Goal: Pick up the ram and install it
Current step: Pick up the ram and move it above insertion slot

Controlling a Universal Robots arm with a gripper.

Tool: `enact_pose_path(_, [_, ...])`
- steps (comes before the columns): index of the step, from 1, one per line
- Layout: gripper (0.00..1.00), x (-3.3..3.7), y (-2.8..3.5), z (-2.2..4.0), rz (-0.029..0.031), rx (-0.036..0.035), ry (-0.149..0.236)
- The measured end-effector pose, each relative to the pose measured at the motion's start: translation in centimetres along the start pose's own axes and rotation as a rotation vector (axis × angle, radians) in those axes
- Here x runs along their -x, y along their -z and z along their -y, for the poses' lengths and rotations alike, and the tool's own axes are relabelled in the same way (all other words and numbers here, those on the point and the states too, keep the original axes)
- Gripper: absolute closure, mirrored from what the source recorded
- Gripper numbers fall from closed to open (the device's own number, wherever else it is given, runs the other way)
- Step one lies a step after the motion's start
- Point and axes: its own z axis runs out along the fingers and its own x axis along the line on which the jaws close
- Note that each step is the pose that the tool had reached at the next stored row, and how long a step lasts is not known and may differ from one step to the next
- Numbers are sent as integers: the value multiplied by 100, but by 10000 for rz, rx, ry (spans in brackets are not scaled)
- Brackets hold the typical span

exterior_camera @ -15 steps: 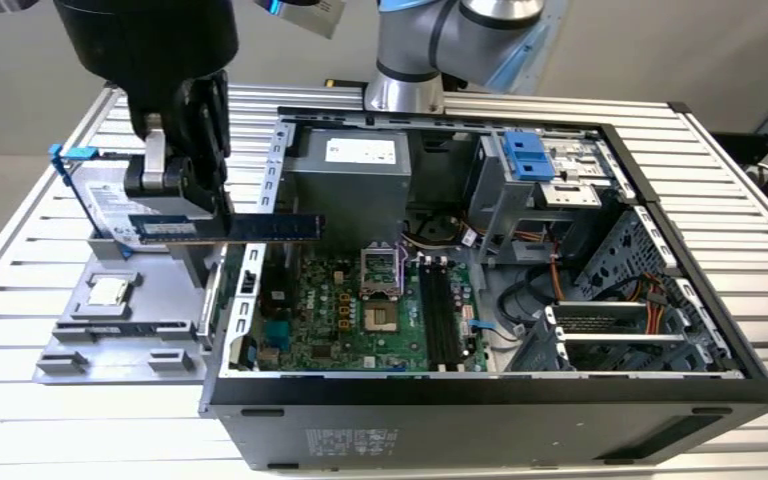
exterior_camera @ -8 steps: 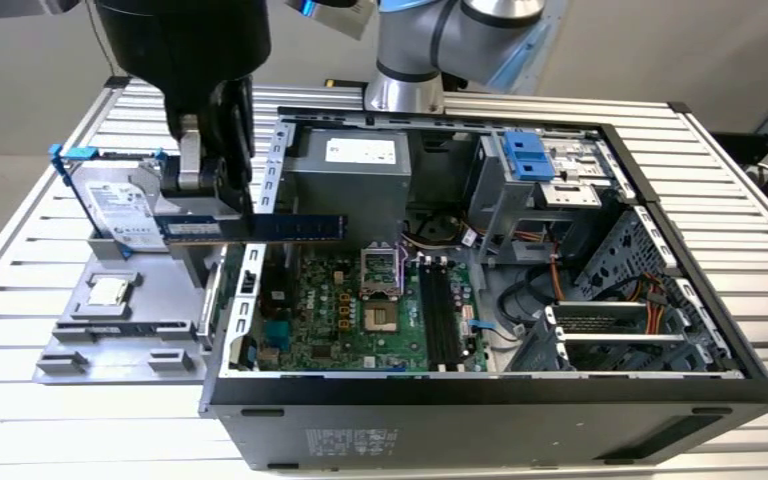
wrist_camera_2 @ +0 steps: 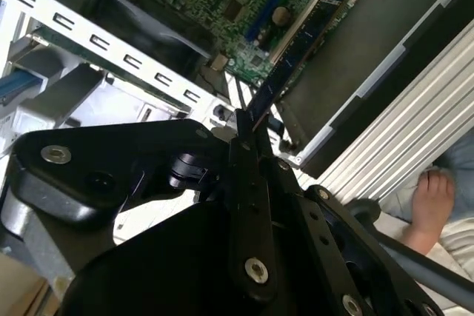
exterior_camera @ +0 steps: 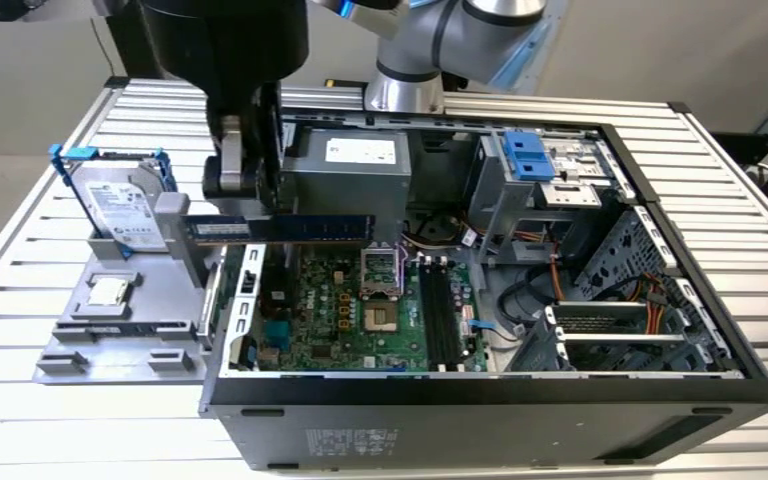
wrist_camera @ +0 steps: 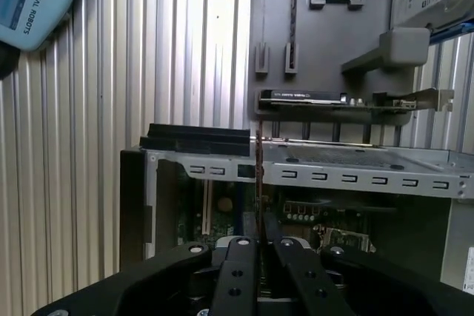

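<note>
- Gripper [exterior_camera: 257,210] clamped shut on ram [exterior_camera: 311,228], held on edge.
- Raised over the board, off slots [exterior_camera: 440,315] toward exterior view's left.
- Long axis seemingly crosswise to slots.

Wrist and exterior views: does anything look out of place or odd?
Nothing looks damaged or spilled. The long dark-blue ram stick hangs level in the jaws over the open black computer case's rim, not seated. One oddity: a person's hand lies just past the ribbed metal table's edge.
</note>
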Motion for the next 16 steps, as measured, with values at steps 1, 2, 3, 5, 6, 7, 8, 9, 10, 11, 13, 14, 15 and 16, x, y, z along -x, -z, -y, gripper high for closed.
enact_pose_path(1, [100,-1,0,29,0,0,0])
enact_pose_path(2, [100,-2,-1,56,1,-1,0])
enact_pose_path(3, [100,-3,-1,84,0,0,0])
enact_pose_path(5, [100,-4,-1,141,0,0,0])
enact_pose_path(6, [100,-5,-1,170,0,0,0])
enact_pose_path(7, [100,-6,-2,197,0,-1,0])
enact_pose_path(8, [100,-7,-2,222,0,0,0])
enact_pose_path(9, [100,-8,-2,248,0,0,0])
enact_pose_path(10, [100,-8,-2,271,0,0,0])
enact_pose_path(11, [100,-9,-3,296,0,0,0])
enact_pose_path(13, [100,-11,-3,346,0,-1,0])
enact_pose_path(14, [100,-12,-3,371,-1,0,0])
enact_pose_path(15, [100,-12,-4,397,0,0,0])
enact_pose_path(16, [100,-13,-4,423,0,-1,0])
